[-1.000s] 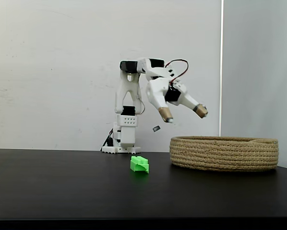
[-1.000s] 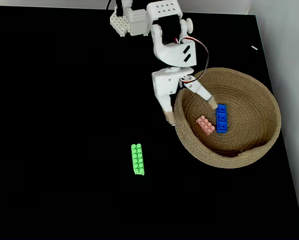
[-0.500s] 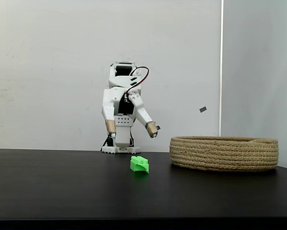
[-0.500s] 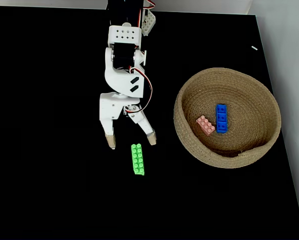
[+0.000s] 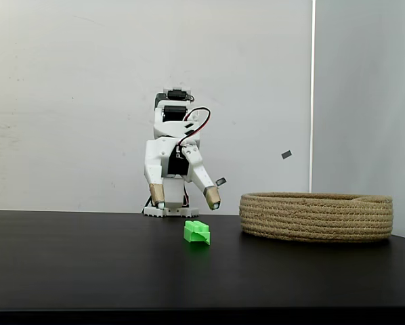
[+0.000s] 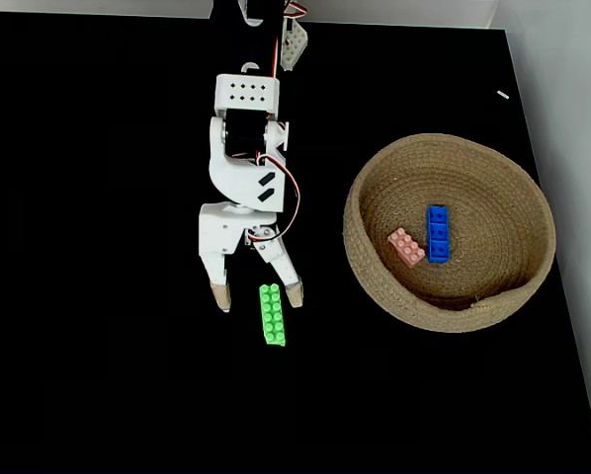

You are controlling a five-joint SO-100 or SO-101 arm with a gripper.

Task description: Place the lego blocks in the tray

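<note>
A long green lego block (image 6: 272,314) lies on the black table; a fixed view from the side shows it (image 5: 197,231) left of the tray. My gripper (image 6: 257,297) hangs open just above its far end, one fingertip on each side, nothing held. From the side the gripper (image 5: 185,200) stands slightly above and behind the block. The round rope tray (image 6: 503,186) sits to the right, its wall (image 5: 316,217) low. A blue block (image 6: 438,234) and a salmon-pink block (image 6: 406,247) lie inside it, side by side.
The white arm (image 6: 244,158) reaches in from the table's far edge, with its base (image 5: 168,210) against the white wall. The black table (image 6: 98,296) runs wide to the left and in front of the green block.
The open gripper swung from above the tray's left rim over to the green block, then sank lower and a little forward around the block's far end.
</note>
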